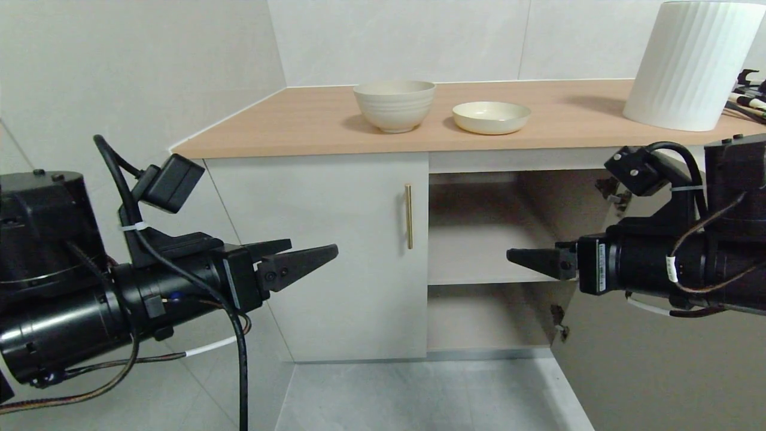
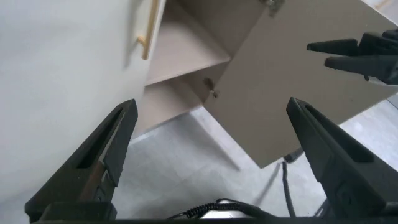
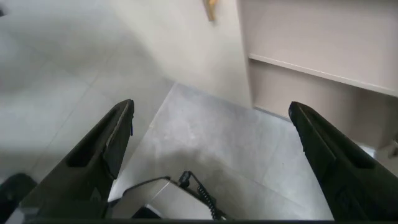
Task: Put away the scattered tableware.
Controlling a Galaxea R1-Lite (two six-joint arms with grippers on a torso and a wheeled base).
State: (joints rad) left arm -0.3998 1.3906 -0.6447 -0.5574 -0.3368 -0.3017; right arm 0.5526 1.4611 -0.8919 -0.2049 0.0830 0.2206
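Two pieces, bowl [image 1: 395, 105] and dish [image 1: 491, 117], sit apart on the counter [image 1: 299, 129] above the open cupboard [image 1: 479, 227]. Left gripper [image 1: 311, 248] and right gripper [image 3: 211, 106] hang below, spread wide, empty; lifting, the right may clip the door [image 1: 628, 371] seemingly beside it.

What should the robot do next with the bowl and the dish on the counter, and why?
Probably raise the right end effector toward the shallow dish: it and the left end effector hang open and empty below the countertop, and the cupboard's right compartment already stands open.
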